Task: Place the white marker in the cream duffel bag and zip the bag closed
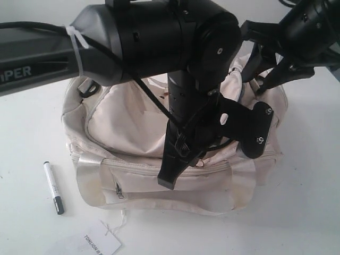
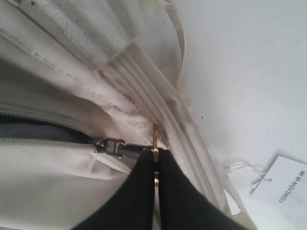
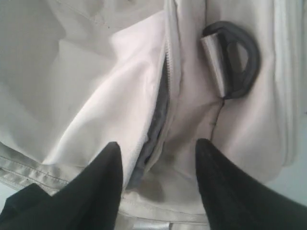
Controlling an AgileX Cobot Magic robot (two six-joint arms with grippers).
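Observation:
The white marker [image 1: 53, 187] lies on the table left of the cream duffel bag [image 1: 127, 122], black cap end toward the front. My left gripper [image 1: 167, 182] is at the bag's near top edge. Its fingers are shut [image 2: 155, 154] on the dark zipper pull [image 2: 122, 148], with a thin brass strip showing between them. My right gripper [image 1: 261, 85] hangs open over the bag's right end. Nothing is between its jaws [image 3: 158, 148], which straddle the zipper slit [image 3: 160, 103]; grey lining shows in the slit. The zipper is parted on one side of the slider [image 2: 103, 143].
A white paper tag [image 1: 95, 244] [image 2: 285, 187] on a string lies on the table in front of the bag. A black strap ring [image 3: 240, 57] sits at the bag's right end. The left arm's bulk [image 1: 159, 37] hides much of the bag's top.

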